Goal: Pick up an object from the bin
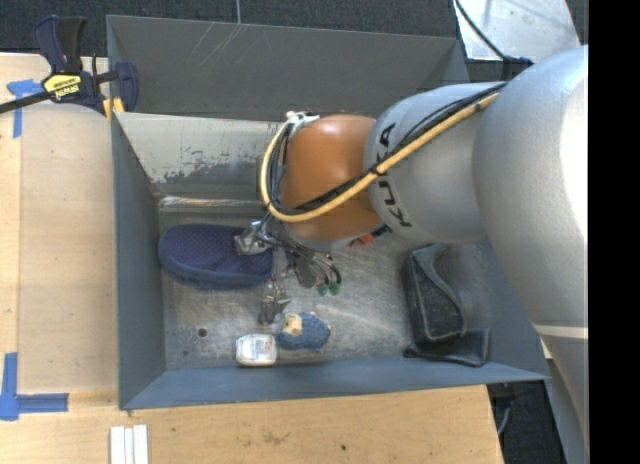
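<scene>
- Where the arm reaches in from the right side of the view, its orange wrist cover hangs over the middle of the grey metal bin, and the pincer sits below it, low over the bin floor.
- Whether the pincer is set wide or narrow cannot be told, as the cover and its own metal parts hide the gap. Nothing can be seen held in it.
- A dark blue slipper-shaped thing lies just to the view's left of the pincer. Its long axis runs left to right across the view, and its right end looks to touch the pincer's metalwork, or to lie just beside it.
- A small blue lump with a tan patch lies toward the near wall from the pincer, near but apart from it. A small white and clear thing touches the lump's left side.
- A black and grey pad lies well apart, at the right of the bin, partly under the arm.
- Judging from this layout, the slipper is the nearest candidate. A grasp would likely have to close across its narrow width at the right end, since its length runs away from the pincer.
</scene>
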{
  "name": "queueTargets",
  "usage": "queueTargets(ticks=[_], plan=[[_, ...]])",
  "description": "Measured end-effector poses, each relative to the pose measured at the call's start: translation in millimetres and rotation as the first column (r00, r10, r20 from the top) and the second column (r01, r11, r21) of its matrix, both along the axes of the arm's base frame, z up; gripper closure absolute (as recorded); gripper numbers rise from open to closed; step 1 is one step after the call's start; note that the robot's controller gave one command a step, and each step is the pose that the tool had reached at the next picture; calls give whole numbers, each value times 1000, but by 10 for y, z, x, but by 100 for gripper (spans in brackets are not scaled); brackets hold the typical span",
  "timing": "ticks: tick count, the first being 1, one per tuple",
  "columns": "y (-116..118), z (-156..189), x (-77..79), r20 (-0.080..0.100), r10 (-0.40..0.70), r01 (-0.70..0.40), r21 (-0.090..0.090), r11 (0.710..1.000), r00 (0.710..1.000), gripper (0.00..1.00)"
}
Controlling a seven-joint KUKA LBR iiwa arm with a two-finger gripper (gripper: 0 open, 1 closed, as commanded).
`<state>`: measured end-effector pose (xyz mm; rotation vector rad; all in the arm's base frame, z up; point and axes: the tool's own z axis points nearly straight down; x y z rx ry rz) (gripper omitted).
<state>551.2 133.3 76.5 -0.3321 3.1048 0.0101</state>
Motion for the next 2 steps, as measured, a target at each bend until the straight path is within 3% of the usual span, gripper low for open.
queueTargets(ticks=[1, 2], plan=[[17, 65, 71, 29, -5, 4, 8, 1000, 1000, 100], [146, 1963, -65, -6, 173, -173, -7, 985, 985, 100]])
